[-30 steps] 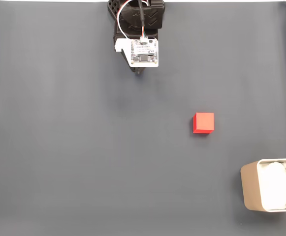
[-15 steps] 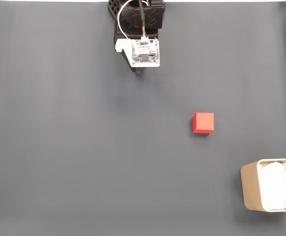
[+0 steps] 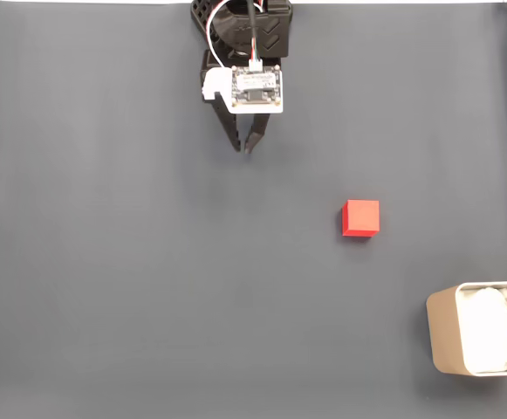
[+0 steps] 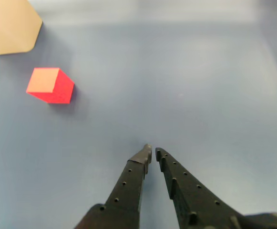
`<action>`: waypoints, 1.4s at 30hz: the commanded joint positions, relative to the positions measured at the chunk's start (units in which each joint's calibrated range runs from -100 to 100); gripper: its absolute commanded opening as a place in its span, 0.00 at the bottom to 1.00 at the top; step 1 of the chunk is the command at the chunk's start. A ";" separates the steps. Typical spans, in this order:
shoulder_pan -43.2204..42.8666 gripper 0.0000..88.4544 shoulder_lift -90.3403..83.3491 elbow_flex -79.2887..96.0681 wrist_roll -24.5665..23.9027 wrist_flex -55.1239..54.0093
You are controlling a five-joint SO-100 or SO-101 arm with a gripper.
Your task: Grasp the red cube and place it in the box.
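Red cube (image 3: 360, 217), matte and plain, sits right of the table's (image 3: 105, 262) centre. Beige box (image 3: 480, 340) at lower-right corner. Tool (image 3: 246, 147) near top edge, tips nearly touching, holding nothing.

In the fixed view, the gripper (image 3: 243, 148) now extends further down the frame from the arm base than in the earlier pictures. Both black fingers (image 3: 233, 135) are now exposed below the white wrist board (image 3: 255, 90), which sits slightly higher, with tips nearly together.
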 commanded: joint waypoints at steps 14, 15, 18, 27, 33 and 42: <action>-0.39 0.00 13.34 -17.53 -0.54 -7.96; -0.53 0.00 14.56 -18.80 -0.49 -7.96; -2.02 0.00 20.62 -26.10 -0.10 -7.72; -5.07 0.00 30.67 -38.60 -0.29 -4.19; -7.70 0.00 35.53 -43.71 0.78 -3.29; -13.45 0.00 43.50 -51.92 1.37 -0.58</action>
